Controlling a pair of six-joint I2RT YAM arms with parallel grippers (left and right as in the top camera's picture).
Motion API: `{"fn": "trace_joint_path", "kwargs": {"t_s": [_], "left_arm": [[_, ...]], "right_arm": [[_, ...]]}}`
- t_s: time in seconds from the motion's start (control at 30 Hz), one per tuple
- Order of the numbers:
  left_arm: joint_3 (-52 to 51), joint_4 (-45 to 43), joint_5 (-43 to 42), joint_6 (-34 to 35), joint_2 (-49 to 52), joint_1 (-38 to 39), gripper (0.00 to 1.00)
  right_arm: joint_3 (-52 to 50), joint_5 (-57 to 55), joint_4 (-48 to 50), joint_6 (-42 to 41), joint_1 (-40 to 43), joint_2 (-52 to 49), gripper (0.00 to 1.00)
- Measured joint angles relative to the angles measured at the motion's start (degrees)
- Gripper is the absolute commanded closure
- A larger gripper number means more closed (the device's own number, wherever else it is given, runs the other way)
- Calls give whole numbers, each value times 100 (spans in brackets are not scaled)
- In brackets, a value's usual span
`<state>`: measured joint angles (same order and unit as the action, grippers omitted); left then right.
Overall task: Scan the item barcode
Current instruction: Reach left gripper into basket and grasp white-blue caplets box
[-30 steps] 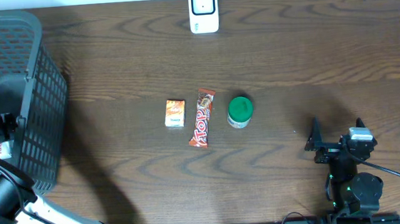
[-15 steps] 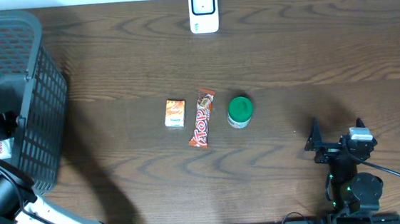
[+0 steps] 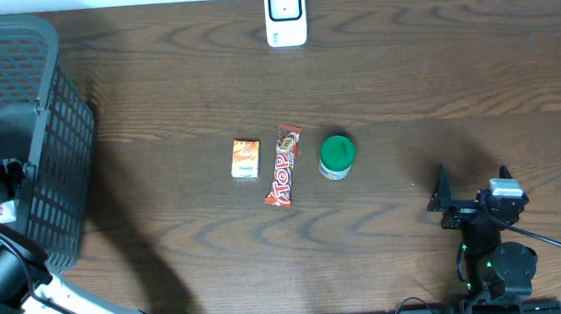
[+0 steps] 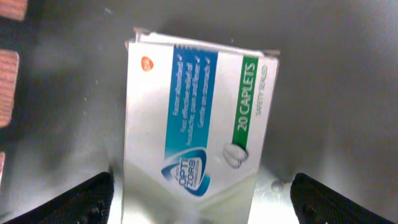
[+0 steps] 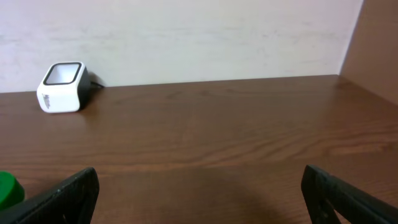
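I hold the left gripper [image 4: 202, 198] astride the caplet box [image 4: 199, 118], jaws spread to grab it. The right gripper [image 5: 199, 194] sits open, unneeded.

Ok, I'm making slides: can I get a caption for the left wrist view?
Left gripper, jaws open, hovers over a white caplet box lying on the grey basket floor.

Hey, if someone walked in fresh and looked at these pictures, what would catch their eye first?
Most striking is the white, blue and green caplet box filling the left wrist view, lying on a grey surface. Overhead, the black mesh basket dominates the left edge of the table, and a small orange box, a red candy bar and a green-lidded jar line up mid-table.
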<state>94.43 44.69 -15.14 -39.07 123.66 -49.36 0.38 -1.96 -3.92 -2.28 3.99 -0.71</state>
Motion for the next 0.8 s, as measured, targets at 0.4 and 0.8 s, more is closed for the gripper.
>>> {"fn": "trace_joint_path", "kwargs": {"t_s": [0.4, 0.8], "left_arm": [[0, 26, 175, -13, 0, -7, 25], [0, 24, 321, 7, 0, -9, 46]], "right_arm": [[0, 0, 0, 0, 0, 0, 1], [0, 0, 0, 0, 0, 0, 1]]}}
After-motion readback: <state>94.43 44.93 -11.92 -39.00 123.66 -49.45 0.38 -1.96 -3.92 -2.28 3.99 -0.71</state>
